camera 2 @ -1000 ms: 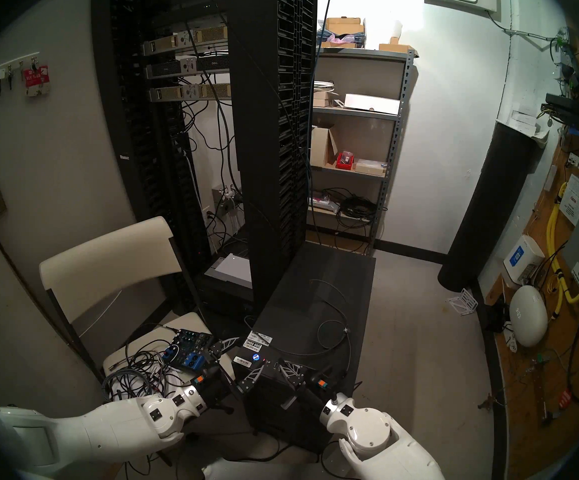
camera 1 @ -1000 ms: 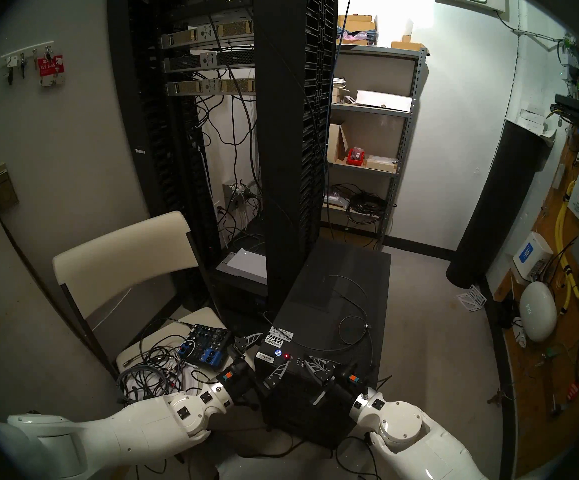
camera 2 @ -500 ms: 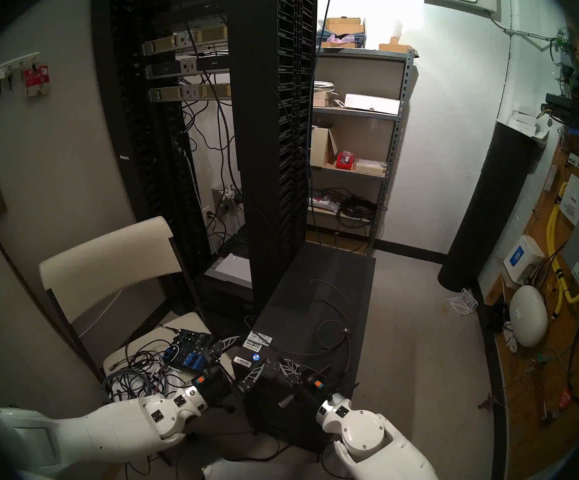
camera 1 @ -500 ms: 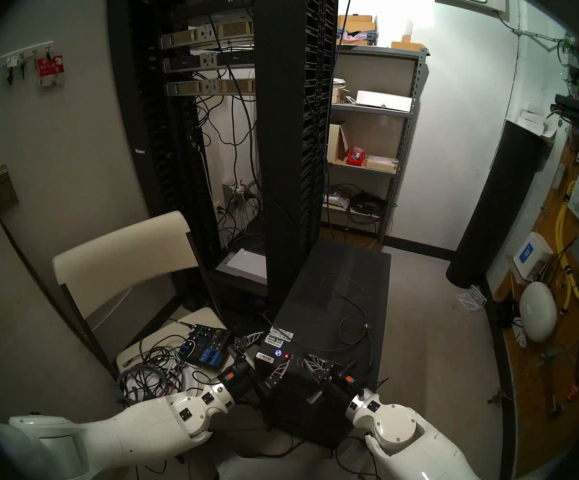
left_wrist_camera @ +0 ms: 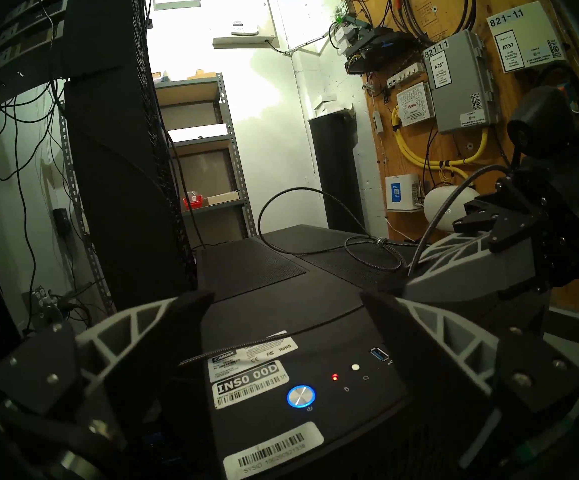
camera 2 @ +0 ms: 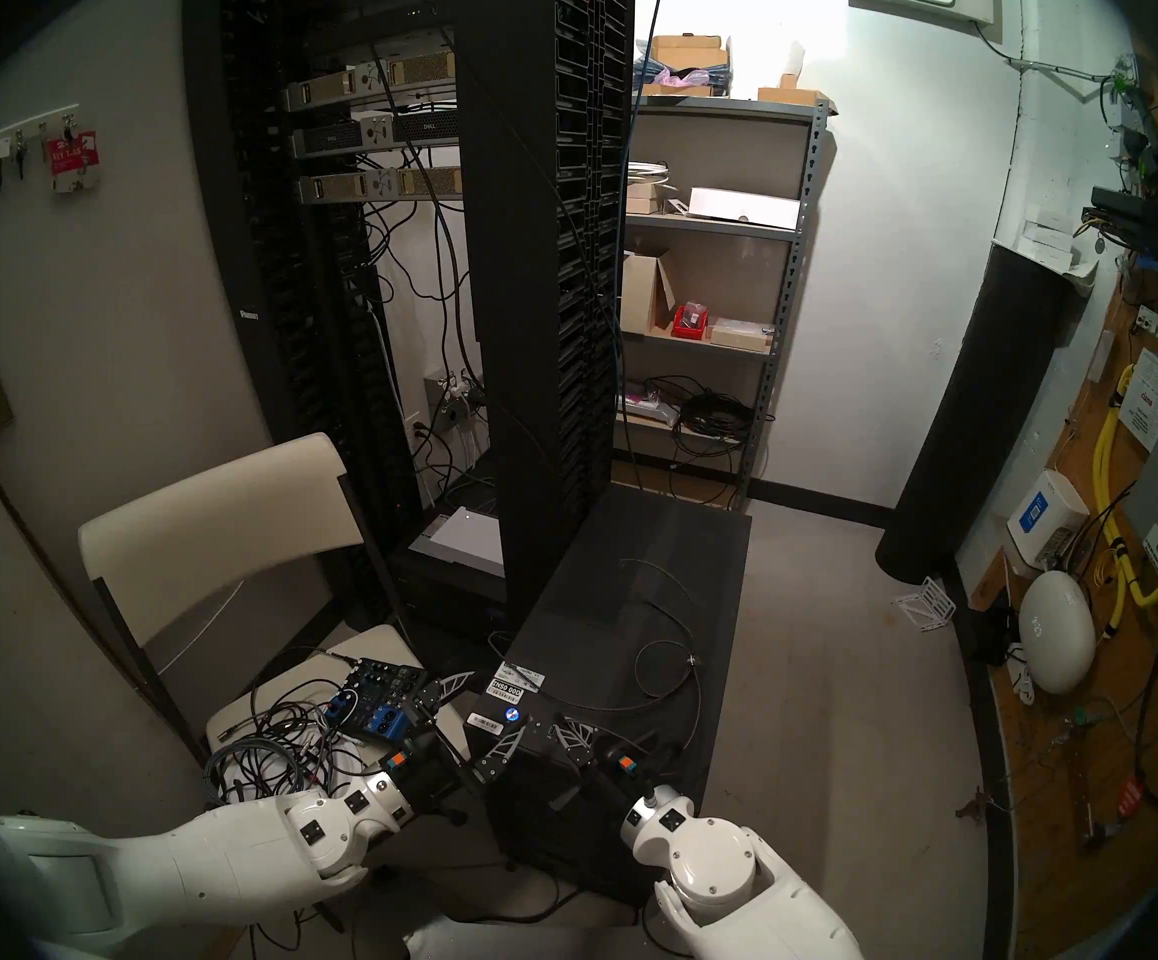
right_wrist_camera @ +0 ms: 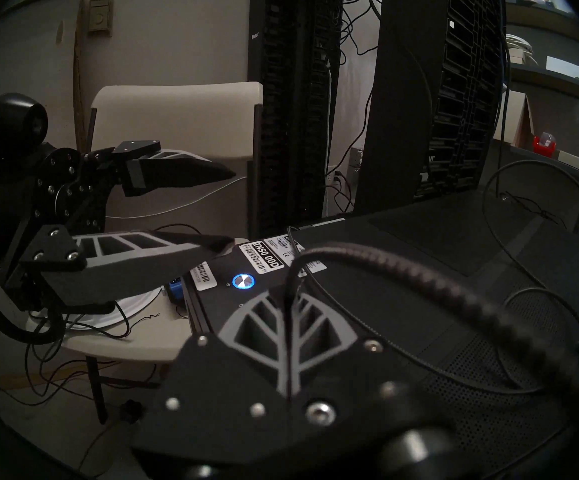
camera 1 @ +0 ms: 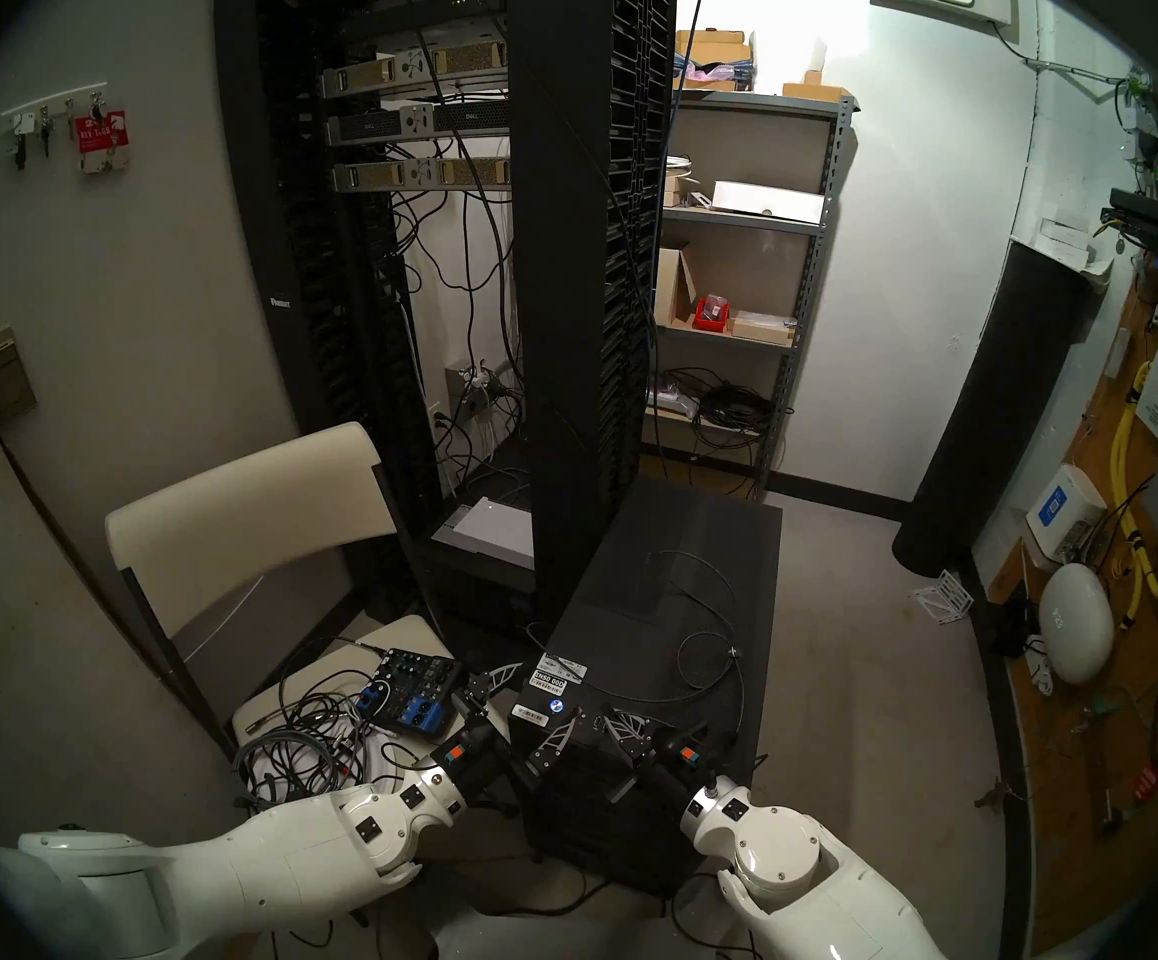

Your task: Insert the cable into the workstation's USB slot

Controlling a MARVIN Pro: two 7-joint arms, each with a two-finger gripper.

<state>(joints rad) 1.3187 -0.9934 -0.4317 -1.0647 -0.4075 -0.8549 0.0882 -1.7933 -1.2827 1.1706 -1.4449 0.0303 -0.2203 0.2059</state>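
Note:
The black workstation (camera 1: 673, 612) stands on the floor with its top toward me; white barcode stickers, a blue-lit button (left_wrist_camera: 301, 396), a red LED (left_wrist_camera: 334, 377) and a blue USB slot (left_wrist_camera: 379, 354) sit on its near end. The thin dark cable (camera 1: 701, 636) loops over the top, with a silvery fitting (camera 1: 732, 652). My right gripper (right_wrist_camera: 289, 292) is shut on the cable's plug end, just above the panel beside the slot (camera 1: 602, 719); the plug tip is hidden between the fingers. My left gripper (left_wrist_camera: 286, 306) is open and empty, straddling the near left corner (camera 1: 533, 702).
A white folding chair (camera 1: 243, 515) at the left holds a blue audio mixer (camera 1: 413, 695) and a heap of cords (camera 1: 299, 744). The tall black server rack (camera 1: 583, 280) rises right behind the workstation. A metal shelf (camera 1: 735, 280) and a black cylinder (camera 1: 999, 411) stand further back.
My right arm has shifted slightly left, its shut fingers staying in about the same spot in the head view. The left arm has not moved.

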